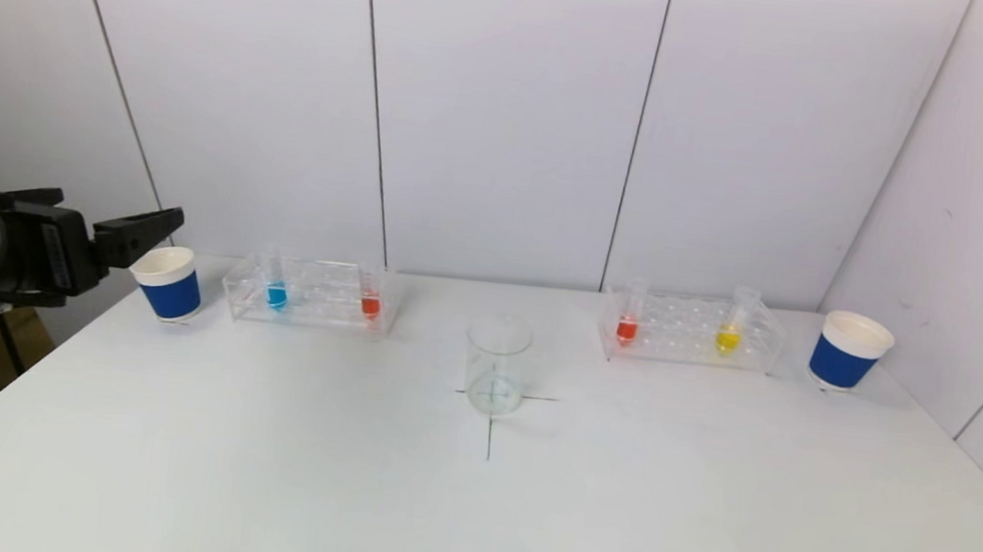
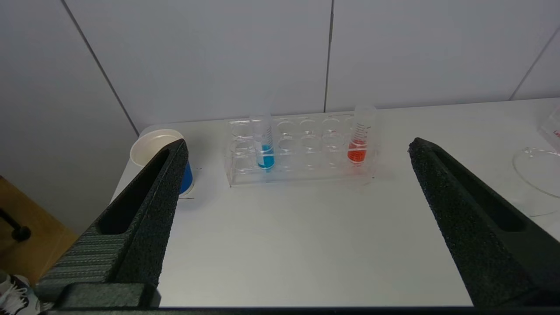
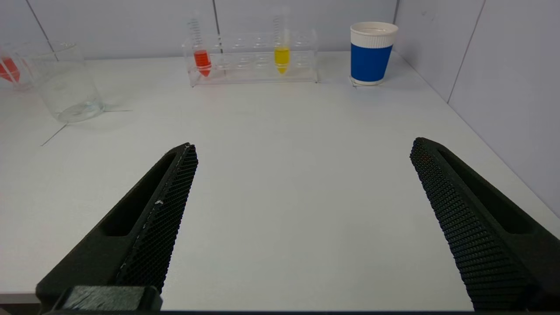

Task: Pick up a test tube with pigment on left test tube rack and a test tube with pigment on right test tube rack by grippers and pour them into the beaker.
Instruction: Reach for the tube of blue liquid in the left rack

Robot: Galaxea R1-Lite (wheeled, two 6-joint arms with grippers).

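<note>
Left wrist view shows the left tool (image 2: 297, 151) spread wide and empty; the right tool (image 3: 302, 153) likewise gapes, holding nothing.

A white table (image 1: 261, 469) lies bare across its whole near half. A glass beaker (image 1: 497, 364) stands alone at the centre, with open surface on every side. Along the back edge, close to the wall (image 1: 505, 117), a clear left rack (image 1: 312, 294) holds a blue tube (image 1: 277, 279) and a red tube (image 1: 371, 294), with vacant holes between them. A blue cup (image 1: 170, 283) stands just beside that rack's outer end. The right rack (image 1: 689, 331) holds a red-filled tube (image 1: 630, 313) and a yellow tube (image 1: 732, 324), also spaced apart; another cup (image 1: 848, 350) stands near its outer end, close to the side wall (image 1: 977, 221).
</note>
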